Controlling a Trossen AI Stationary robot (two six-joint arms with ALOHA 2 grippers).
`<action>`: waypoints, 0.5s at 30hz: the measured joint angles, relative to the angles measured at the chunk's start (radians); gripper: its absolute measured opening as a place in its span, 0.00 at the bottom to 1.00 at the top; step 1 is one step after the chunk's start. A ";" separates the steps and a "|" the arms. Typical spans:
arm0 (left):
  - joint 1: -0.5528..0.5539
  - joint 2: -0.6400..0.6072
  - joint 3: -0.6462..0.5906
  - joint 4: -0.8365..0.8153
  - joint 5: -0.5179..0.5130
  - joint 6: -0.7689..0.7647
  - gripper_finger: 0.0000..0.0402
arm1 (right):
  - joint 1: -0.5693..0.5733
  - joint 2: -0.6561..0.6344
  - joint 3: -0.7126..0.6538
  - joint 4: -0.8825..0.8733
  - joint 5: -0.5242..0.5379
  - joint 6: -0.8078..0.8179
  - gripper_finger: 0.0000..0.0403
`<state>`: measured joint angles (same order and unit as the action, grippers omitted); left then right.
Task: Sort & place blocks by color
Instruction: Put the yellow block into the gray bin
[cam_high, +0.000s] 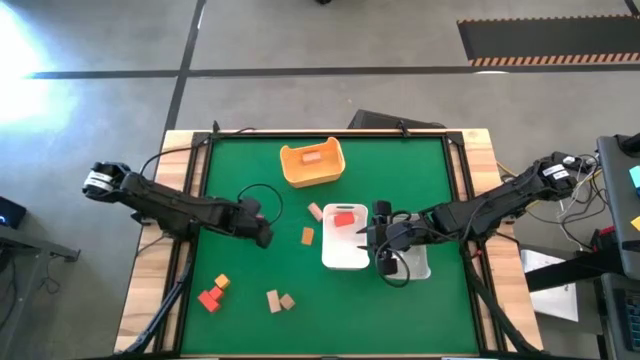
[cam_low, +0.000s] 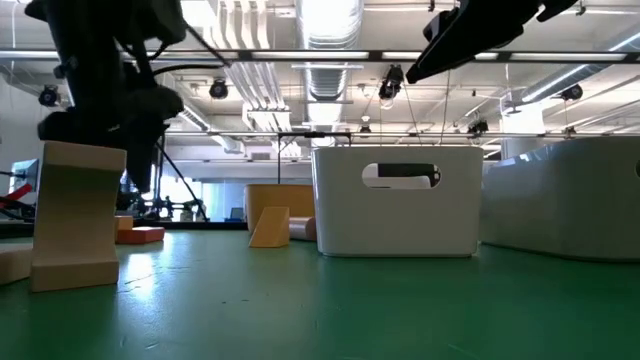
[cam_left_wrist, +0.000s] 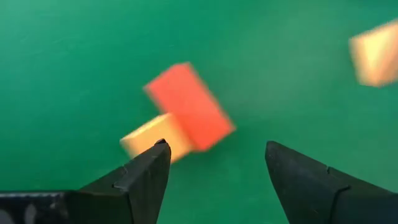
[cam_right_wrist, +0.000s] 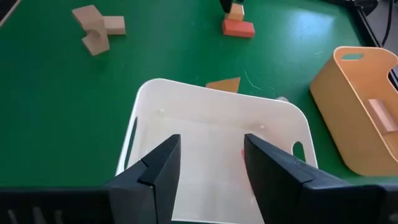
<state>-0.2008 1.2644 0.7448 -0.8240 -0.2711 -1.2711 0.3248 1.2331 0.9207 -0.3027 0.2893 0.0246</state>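
Observation:
Near the table's front left, a red block lies against an orange block; two tan blocks lie to their right. My left gripper hangs open above the red block and the orange block, touching neither. Another orange block and a tan block lie left of the white tray, which holds a red block. My right gripper stands open over that tray, with nothing between its fingers.
A yellow-orange tub with a pinkish-tan block inside stands at the far middle. A clear tray sits right of the white one. The green mat left of the tub and along the near right is bare. A black cable loops by the left arm.

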 joint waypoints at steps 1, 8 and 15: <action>0.000 0.002 -0.004 -0.017 -0.002 -0.025 0.61 | 0.000 0.000 -0.001 0.000 0.000 0.000 0.41; 0.000 0.031 -0.030 -0.025 -0.010 -0.057 0.61 | 0.000 0.000 -0.011 0.006 0.000 0.000 0.41; 0.005 0.066 -0.033 -0.031 -0.053 -0.057 0.61 | 0.000 0.000 -0.029 0.039 0.000 0.000 0.41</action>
<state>-0.1959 1.3301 0.7116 -0.8552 -0.3237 -1.3285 0.3250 1.2331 0.8918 -0.2636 0.2894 0.0250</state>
